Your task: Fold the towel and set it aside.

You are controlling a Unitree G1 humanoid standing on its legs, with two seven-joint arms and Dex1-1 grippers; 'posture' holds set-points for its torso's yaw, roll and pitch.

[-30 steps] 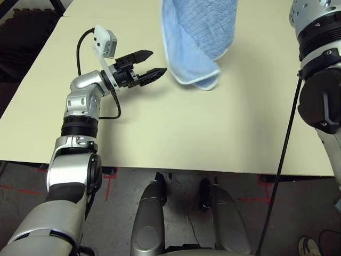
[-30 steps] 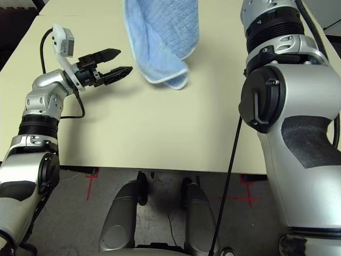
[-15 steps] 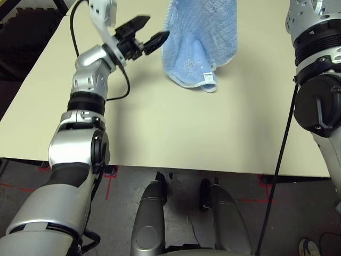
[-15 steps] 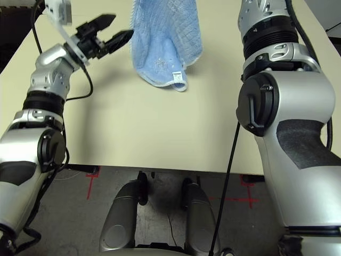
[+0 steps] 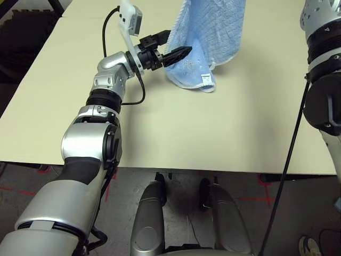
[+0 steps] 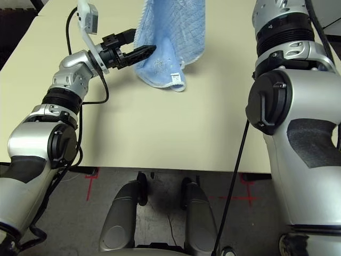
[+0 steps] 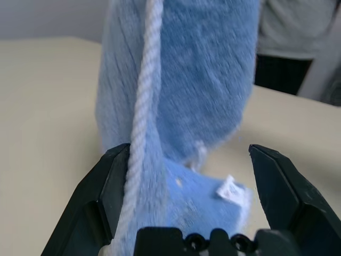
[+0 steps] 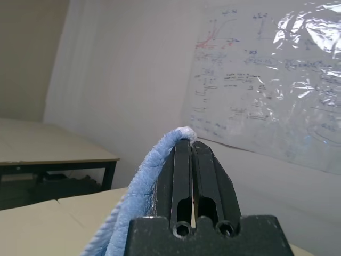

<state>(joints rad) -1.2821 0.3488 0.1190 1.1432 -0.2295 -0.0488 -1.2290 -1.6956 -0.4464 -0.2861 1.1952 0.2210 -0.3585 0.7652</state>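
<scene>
We see the towel (image 5: 205, 37) hanging down over the far half of the table (image 5: 170, 128), toward twelve o'clock from the robot, its lower end bunched and resting on or just above the tabletop, we cannot tell which. A small white tag (image 5: 205, 79) sits at the bottom hem, near the white stitched edging (image 7: 139, 144), and a faint dark figure shows on the cloth just above it. Our right pincer (image 8: 192, 145) is pressed tight on the towel's top edge, the cloth draping down one side of its black fingers. Our left pincer (image 5: 171, 47) reaches in from about ten o'clock with its jaws spread wide, and in the left wrist view the hanging cloth and its white edging stand between the two fingers (image 7: 109, 186), with one edge close against a finger. Behind the towel in that view stands a person's light sleeve (image 7: 298, 29).
</scene>
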